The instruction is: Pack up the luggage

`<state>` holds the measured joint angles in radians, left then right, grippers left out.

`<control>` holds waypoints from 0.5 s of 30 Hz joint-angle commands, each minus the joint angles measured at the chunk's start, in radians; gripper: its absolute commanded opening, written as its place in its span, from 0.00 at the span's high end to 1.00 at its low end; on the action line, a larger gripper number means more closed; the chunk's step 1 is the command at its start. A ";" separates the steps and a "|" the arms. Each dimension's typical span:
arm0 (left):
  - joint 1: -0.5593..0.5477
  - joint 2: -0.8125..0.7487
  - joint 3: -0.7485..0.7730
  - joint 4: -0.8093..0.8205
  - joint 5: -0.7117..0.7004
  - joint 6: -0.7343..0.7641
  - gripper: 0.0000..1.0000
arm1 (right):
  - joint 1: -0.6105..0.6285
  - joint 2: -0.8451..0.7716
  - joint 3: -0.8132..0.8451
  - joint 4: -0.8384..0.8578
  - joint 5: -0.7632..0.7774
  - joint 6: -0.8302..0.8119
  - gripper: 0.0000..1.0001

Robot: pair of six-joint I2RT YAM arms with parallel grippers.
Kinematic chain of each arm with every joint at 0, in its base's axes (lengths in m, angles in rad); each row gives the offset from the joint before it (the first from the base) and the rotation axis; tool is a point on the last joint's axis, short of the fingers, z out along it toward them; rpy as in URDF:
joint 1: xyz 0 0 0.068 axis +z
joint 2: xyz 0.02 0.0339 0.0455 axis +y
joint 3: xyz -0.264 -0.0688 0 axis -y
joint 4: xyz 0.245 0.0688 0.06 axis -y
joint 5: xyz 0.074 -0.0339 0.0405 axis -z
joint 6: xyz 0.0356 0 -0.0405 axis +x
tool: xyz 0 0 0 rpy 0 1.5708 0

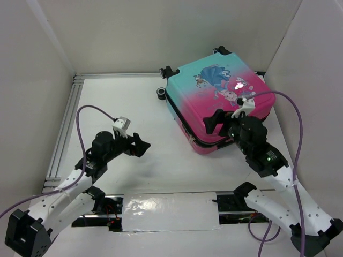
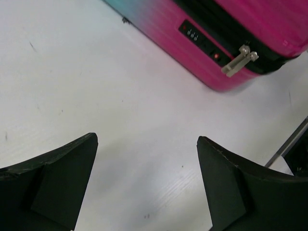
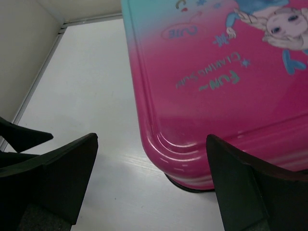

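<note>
The luggage (image 1: 217, 99) lies flat and closed at the back right of the table, its shell fading from teal to magenta-pink with cartoon figures, black wheels at its far end. My right gripper (image 1: 222, 124) is open and empty, hovering over the suitcase's near pink corner (image 3: 192, 159). My left gripper (image 1: 140, 144) is open and empty above bare table, well left of the suitcase. The left wrist view shows the suitcase's pink side (image 2: 202, 43) with its combination lock (image 2: 199, 41) and two zipper pulls (image 2: 238, 60). The grey lining is hidden.
White walls enclose the table on three sides. An aluminium rail (image 1: 64, 128) runs along the left edge and another along the back. A clear plastic sheet (image 1: 169, 211) lies at the near edge between the arm bases.
</note>
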<state>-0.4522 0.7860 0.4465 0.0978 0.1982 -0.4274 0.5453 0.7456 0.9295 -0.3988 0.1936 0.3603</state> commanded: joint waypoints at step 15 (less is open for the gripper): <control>0.006 -0.099 -0.066 0.037 0.001 -0.059 0.03 | 0.007 -0.181 -0.135 -0.034 0.092 0.077 0.00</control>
<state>-0.4519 0.6865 0.3874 0.0895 0.2035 -0.4763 0.5453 0.5533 0.7757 -0.4332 0.2569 0.4335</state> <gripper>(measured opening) 0.969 0.999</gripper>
